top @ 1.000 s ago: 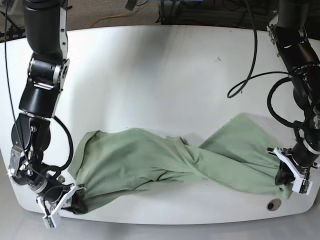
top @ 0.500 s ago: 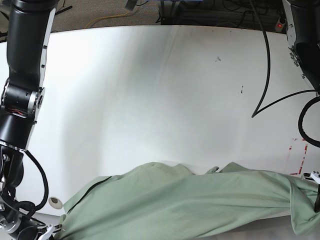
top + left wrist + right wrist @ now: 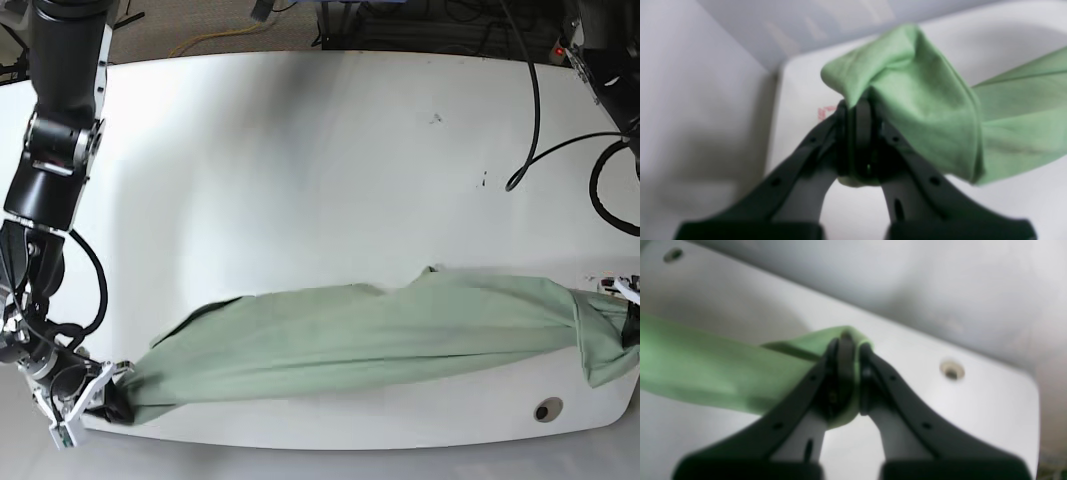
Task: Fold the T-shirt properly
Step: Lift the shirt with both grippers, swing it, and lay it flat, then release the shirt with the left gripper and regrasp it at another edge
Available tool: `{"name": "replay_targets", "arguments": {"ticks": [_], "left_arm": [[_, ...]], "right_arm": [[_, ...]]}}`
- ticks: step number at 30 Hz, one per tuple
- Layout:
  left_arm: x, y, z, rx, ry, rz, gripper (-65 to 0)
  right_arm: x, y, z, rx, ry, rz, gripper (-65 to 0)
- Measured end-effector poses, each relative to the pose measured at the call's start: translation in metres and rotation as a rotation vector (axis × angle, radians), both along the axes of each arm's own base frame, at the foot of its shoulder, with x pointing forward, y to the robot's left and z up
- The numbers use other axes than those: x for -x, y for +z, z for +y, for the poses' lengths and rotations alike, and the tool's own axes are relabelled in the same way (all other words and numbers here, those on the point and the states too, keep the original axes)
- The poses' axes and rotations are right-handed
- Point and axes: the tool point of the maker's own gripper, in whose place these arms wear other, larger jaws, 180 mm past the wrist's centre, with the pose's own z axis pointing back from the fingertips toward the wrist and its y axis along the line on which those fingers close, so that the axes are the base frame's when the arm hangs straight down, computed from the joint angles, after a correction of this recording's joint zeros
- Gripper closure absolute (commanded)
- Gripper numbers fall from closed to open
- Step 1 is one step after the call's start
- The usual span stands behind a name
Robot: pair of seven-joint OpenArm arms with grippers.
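Both hands have pulled apart, so the pale sage-green soft-knit T-shirt (image 3: 370, 335) now stretches untwisted along the white bench's (image 3: 300, 170) near edge, left hand (image 3: 858, 110) and right hand (image 3: 846, 346) each pinching an end, ready for laying flat.

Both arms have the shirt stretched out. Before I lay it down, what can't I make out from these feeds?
- T-shirt, base view: collar, placket and label are lost in the bunched folds.
- Left gripper, base view: cut off by the right edge; the left wrist view is blurred.
- Right gripper, right wrist view: blur and wrapped cloth hide which part the fingers pinch.
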Motion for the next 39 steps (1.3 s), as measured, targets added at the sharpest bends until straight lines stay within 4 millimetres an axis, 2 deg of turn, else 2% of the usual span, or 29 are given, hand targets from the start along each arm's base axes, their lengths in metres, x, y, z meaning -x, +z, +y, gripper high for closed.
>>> {"name": "replay_targets", "arguments": {"ticks": [3, 8, 13, 15, 20, 25, 36, 39], "left_arm": [[0.015, -0.02, 0.007, 0.009, 0.029, 0.041, 0.0], [0.031, -0.055, 0.006, 0.023, 0.044, 0.126, 0.0], [0.057, -0.085, 0.011, 0.026, 0.041, 0.177, 0.0], [0.066, -0.097, 0.012, 0.023, 0.049, 0.207, 0.0], [0.091, -0.128, 0.013, 0.017, 0.054, 0.299, 0.0], [0.107, -0.144, 0.014, 0.014, 0.054, 0.351, 0.0], [0.141, -0.172, 0.013, -0.004, 0.032, 0.466, -0.8], [0.15, -0.179, 0.008, -0.03, -0.021, 0.503, -7.2]], "right_arm": [[0.021, -0.033, -0.002, 0.037, 0.001, 0.059, 0.0], [0.057, -0.073, 0.017, -0.027, 0.019, 0.079, 0.0], [0.098, -0.123, 0.01, -0.018, -0.022, 0.195, 0.0], [0.111, -0.135, 0.014, -0.016, -0.013, 0.221, 0.0], [0.137, -0.15, 0.016, -0.075, -0.043, 0.229, 0.0], [0.167, -0.179, 0.017, -0.061, -0.051, 0.311, 0.0], [0.208, -0.212, 0.018, -0.095, -0.08, 0.408, 0.0], [0.216, -0.218, 0.019, -0.096, -0.08, 0.428, 0.0]]}}
